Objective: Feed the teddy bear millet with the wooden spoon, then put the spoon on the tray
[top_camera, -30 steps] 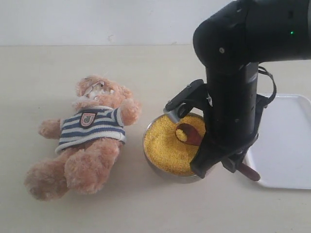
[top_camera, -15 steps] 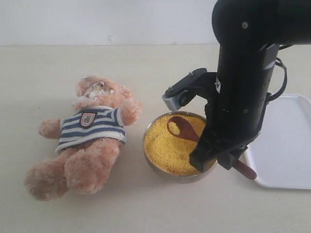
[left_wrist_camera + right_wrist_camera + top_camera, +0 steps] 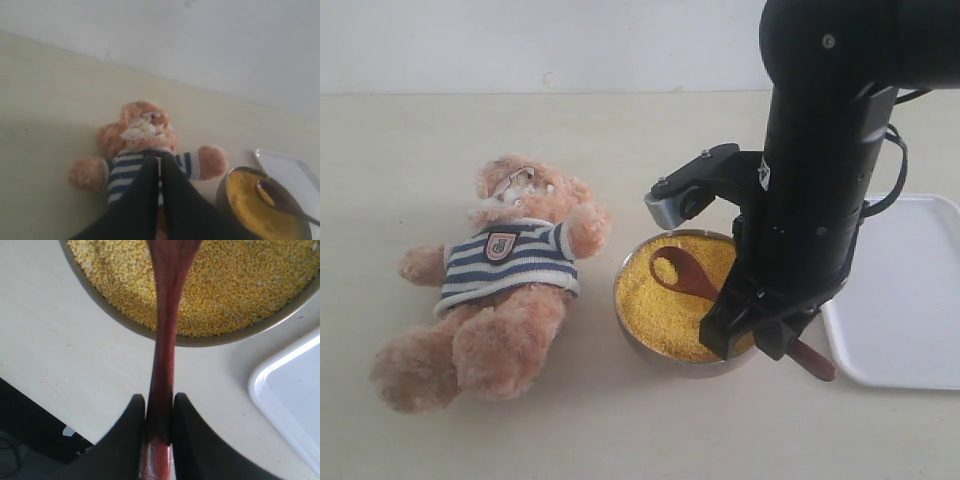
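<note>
Right end effector (image 3: pixel 159 405) is clamped on the spoon (image 3: pixel 682 275), pinching the thin handle between both fingers, a bit short of the handle's tail end. That tail pokes out behind the fingers and ends near the corner of the tray (image 3: pixel 910 300). The round end of the spoon sits over the millet (image 3: pixel 660 310), towards the far side of the bowl (image 3: pixel 665 362), and there's a little patch of yellow grains in it. Can't really tell whether it's resting on the grains or just above them.

The bowl is pretty full and sits mid-tabletop (image 3: pixel 650 140), between the bear (image 3: pixel 505 275) and the tray. The tray is just beside the bowl on the right, not quite touching as far as I can see.

The bear is flat on its back to the left of the bowl, head towards the wall, striped shirt with the badge facing up. One paw reaches towards the bowl, close to the rim.

Left end effector (image 3: pixel 159 165) is closed with nothing in it, fingers pressed together, and its wrist view shows it aimed at the bear's chest from the leg side.
</note>
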`<state>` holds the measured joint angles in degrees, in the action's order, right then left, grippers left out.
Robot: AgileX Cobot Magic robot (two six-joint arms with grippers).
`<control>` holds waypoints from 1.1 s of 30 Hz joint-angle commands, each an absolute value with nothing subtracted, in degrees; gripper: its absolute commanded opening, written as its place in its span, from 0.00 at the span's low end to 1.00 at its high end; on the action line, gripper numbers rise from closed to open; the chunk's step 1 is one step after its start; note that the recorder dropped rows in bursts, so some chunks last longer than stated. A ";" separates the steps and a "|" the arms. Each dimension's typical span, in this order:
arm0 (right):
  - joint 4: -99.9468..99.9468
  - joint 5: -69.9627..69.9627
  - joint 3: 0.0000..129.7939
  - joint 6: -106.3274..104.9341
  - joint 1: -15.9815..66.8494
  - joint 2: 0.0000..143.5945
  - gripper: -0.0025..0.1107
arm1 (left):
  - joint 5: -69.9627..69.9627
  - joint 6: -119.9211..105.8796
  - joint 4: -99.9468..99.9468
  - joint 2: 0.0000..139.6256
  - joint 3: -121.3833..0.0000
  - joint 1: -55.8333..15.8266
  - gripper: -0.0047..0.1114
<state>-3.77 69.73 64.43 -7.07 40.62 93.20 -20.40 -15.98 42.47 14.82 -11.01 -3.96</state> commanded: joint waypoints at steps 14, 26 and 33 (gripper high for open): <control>-4.10 69.92 64.69 -8.08 40.44 87.89 0.02 | -27.55 -42.37 57.90 58.60 -27.35 -4.24 0.55; -4.10 69.96 64.69 -8.08 40.44 85.75 0.02 | -36.87 -45.95 59.07 77.63 -35.26 -4.24 0.71; -4.10 69.96 64.69 -8.08 40.44 85.75 0.02 | -35.99 -46.11 64.05 78.45 -35.37 -4.24 0.71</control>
<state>-3.98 69.73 64.43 -7.65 40.62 86.43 -36.54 -45.74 62.68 78.37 -34.99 -3.96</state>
